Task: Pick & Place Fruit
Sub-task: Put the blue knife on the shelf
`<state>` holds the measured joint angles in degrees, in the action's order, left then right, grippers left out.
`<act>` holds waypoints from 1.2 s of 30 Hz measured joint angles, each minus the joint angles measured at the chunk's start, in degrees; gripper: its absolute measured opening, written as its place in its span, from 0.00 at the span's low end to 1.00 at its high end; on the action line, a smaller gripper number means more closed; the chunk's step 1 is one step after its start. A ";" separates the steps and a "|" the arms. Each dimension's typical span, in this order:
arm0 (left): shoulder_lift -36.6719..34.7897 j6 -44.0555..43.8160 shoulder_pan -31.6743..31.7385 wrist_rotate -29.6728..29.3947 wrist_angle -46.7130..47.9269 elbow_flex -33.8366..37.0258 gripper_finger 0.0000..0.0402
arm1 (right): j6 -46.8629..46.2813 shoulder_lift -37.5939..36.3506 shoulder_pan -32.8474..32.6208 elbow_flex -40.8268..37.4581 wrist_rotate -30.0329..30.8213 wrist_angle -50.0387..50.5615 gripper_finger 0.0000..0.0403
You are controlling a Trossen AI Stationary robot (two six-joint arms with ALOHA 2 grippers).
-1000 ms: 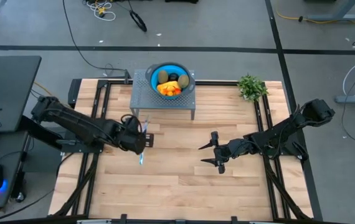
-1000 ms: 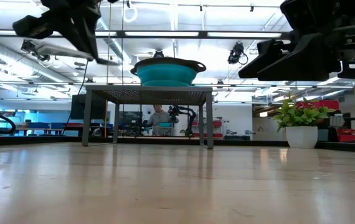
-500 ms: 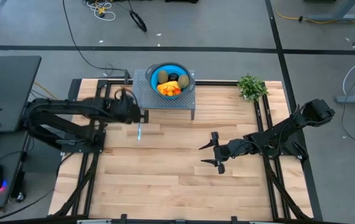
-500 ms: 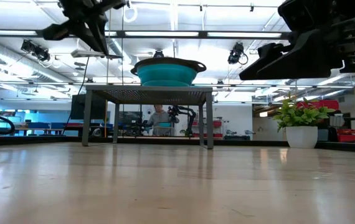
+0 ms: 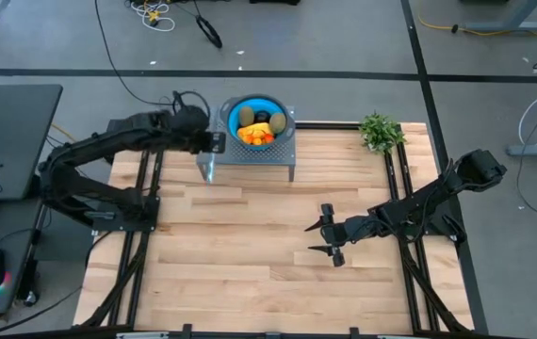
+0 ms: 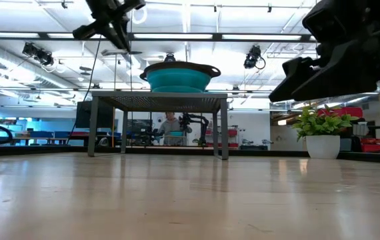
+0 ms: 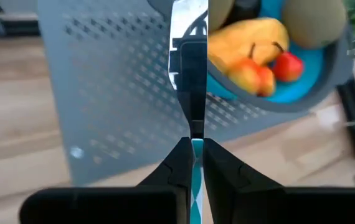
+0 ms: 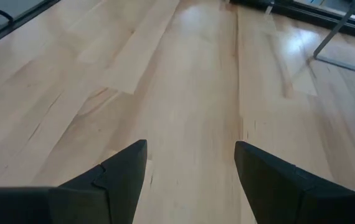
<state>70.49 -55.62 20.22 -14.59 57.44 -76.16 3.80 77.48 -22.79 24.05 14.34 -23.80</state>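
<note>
While the left hand hangs beside the grey perforated stand at the far side of the table, its fingers are pinched closed on the teal handle of a knife, whose silver blade reaches out over the stand's top toward the bowl. That blue bowl sits on the stand and holds the fruit: a long yellow-orange piece, two brownish-green ovals, a dark ball and small orange-red pieces, all lying together inside the rim. From table height the bowl shows atop the stand, with the left hand raised above and to one side of it. Well apart from these, the right hand hovers over bare wood near the middle of the table, its two fingers spread wide with nothing between them. A leafy green plant in a white pot stands at the table's far right corner, and a person shows in the room behind the stand
</note>
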 joint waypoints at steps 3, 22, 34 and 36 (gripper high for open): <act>3.33 3.54 2.91 0.30 4.64 -4.87 0.07 | -0.38 0.01 0.00 0.00 0.30 0.05 0.63; 18.67 18.56 19.71 8.63 8.53 -12.20 0.07 | 1.81 0.00 0.24 0.00 14.19 -0.85 0.63; 21.43 16.98 22.66 9.57 5.27 -12.17 0.07 | 1.61 0.00 0.63 0.00 14.12 -0.02 0.63; 21.43 16.91 22.70 9.31 5.54 -12.17 0.07 | 1.61 0.00 0.63 0.00 14.08 -0.04 0.63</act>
<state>91.92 -38.72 42.92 -5.28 62.98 -88.33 5.41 77.47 -22.15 24.05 28.42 -23.83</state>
